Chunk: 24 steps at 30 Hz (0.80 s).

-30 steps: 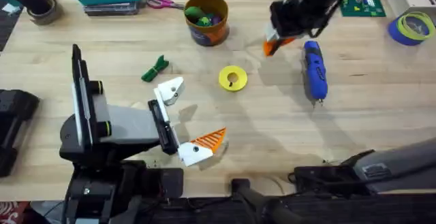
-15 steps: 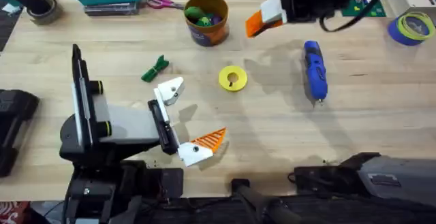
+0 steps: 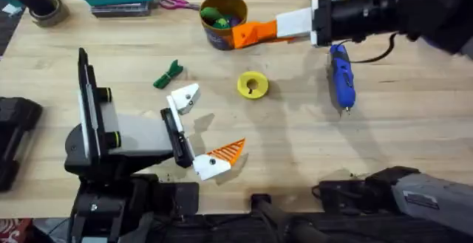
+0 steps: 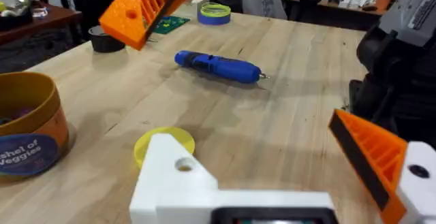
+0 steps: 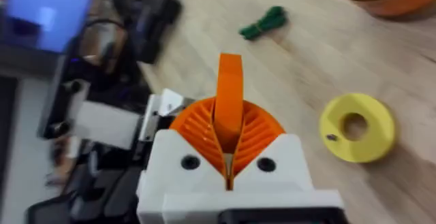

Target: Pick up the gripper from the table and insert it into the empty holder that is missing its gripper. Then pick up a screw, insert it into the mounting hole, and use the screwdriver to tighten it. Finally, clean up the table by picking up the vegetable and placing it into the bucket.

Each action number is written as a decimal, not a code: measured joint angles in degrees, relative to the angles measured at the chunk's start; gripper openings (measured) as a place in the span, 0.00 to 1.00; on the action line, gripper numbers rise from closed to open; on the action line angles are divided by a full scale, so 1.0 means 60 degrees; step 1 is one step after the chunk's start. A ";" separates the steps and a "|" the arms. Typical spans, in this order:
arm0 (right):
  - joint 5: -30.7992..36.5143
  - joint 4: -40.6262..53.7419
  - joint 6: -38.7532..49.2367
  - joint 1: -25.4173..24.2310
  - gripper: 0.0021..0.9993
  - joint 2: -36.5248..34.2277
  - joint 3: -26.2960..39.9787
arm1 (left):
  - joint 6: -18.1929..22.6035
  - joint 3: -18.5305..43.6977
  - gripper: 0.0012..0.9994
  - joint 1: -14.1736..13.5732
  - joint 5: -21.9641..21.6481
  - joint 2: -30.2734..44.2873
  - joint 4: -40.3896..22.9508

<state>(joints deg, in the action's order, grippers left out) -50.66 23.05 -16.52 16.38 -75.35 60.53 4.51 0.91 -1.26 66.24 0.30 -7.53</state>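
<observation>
So I have the gripper (image 5: pixel 229 94) clamped in my right gripper (image 5: pixel 228 157); left gripper (image 4: pixel 272 176) released, its holder (image 3: pixel 184 97) unfilled, everything else pending.

Blue screwdriver (image 3: pixel 341 77), green vegetable (image 3: pixel 169 74), orange gripper (image 5: pixel 229 91), yellow disc (image 3: pixel 253 85), pale wooden table (image 3: pixel 295 132).

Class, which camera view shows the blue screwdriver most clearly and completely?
The left wrist view: the screwdriver lies full-length on the table, metal tip included, with nothing across it. The overhead view shows it smaller, and the right arm crosses its far end.
</observation>
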 joint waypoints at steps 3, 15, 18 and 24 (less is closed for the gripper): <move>-0.1501 -0.1800 -0.0652 -0.0375 0.01 -0.0003 -0.0987 | 0.0000 0.0000 0.99 0.0000 -0.0001 0.0000 0.0000; -0.4653 -1.0600 -0.5761 -0.0866 0.01 -0.0527 -0.4030 | 0.0000 0.0000 0.99 -0.0003 0.0003 0.0000 0.0000; -0.5035 -1.2385 -0.7113 -0.0866 0.01 -0.0873 -0.4375 | 0.0000 0.0000 0.99 -0.0003 -0.0001 0.0000 0.0000; -0.5331 -1.3428 -0.8658 -0.0866 0.01 -0.1152 -0.4620 | 0.0000 0.0000 0.99 -0.0002 -0.0001 0.0000 0.0000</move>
<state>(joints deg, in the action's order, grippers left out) -82.64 -57.52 -68.47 11.18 -82.26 32.81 4.51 0.91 -1.27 66.24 0.30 -7.53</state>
